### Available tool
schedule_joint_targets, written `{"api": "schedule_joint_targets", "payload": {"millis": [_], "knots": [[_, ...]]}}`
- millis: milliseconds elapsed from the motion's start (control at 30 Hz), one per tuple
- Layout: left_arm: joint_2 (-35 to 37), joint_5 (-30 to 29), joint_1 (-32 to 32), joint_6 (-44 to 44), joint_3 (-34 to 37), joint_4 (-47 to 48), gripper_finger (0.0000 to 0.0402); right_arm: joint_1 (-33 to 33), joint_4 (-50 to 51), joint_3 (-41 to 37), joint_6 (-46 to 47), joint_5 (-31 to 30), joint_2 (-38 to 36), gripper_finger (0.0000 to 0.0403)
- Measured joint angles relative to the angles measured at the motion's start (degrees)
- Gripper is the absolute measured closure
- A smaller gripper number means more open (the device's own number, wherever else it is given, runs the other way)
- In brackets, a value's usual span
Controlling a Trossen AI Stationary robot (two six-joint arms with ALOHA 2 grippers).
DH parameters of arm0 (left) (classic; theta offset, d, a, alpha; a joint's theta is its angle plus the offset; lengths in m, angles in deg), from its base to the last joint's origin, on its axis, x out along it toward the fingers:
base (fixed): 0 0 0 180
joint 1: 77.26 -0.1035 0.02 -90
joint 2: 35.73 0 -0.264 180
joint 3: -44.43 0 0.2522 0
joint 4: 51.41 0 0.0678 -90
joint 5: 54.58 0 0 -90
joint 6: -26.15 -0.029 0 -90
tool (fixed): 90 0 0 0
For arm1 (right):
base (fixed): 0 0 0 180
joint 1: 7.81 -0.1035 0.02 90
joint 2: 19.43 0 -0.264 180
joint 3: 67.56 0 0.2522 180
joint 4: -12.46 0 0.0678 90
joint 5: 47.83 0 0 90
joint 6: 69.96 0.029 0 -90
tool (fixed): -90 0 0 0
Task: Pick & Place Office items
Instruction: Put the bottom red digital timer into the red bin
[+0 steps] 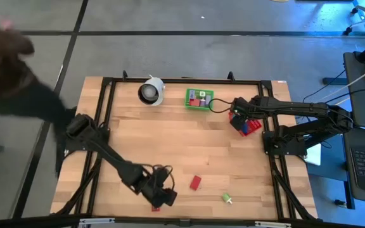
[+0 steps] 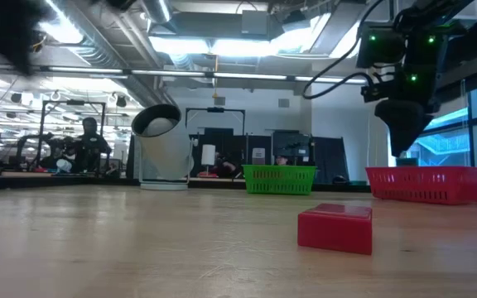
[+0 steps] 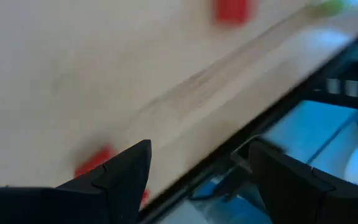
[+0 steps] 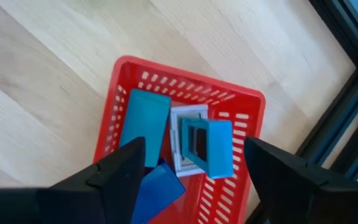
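Observation:
My left gripper (image 1: 161, 195) is open, low over the table's near edge. A small red piece (image 3: 94, 163) lies just beside one of its fingers, and it also shows at the edge as the red piece (image 1: 156, 208). A red block (image 1: 196, 182) and a small green piece (image 1: 225, 198) lie flat on the wood to the right of that gripper. My right gripper (image 4: 191, 180) is open and hangs above the red mesh basket (image 4: 124, 68). In the basket lie teal pieces (image 4: 145, 121), a white piece (image 4: 182, 124) and a blue piece (image 4: 160, 186). The green basket (image 1: 199, 99) holds several small pieces.
A white bin (image 1: 151, 92) stands near the far edge, left of the green basket. The black table frame (image 1: 106, 85) runs around the wood. A person's dark sleeve (image 1: 24, 82) reaches in at the far left corner. Bare wood (image 1: 170, 139) lies mid-table.

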Motion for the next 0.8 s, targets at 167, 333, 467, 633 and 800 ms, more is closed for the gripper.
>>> {"api": "schedule_joint_targets", "payload": {"millis": [167, 333, 467, 633, 800], "knots": [[-3.7, 5.2, 2.0, 14.0, 0.0, 1.2, 0.0135, 0.0, -2.8, 0.0, -1.7, 0.5, 0.0, 0.0128], [-5.8, 7.8, 2.3, 19.3, -0.1, 2.2, 0.0135, 0.0, -4.7, 0.0, -1.7, 0.7, 0.0, 0.0128], [-6.9, 10.3, 2.2, 23.3, -0.2, 5.9, 0.0135, 0.0, -5.0, 0.0, -1.7, 0.8, 0.0, 0.0128], [-8.0, 11.5, 2.1, 25.4, -0.2, 7.0, 0.0135, 0.0, -5.2, 0.0, -1.7, 3.7, 0.0, 0.0128], [-9.5, 11.9, 2.1, 25.8, -0.2, 6.5, 0.0135, 0.0, -5.2, 0.0, -1.7, 3.7, 0.0, 0.0128]]}}
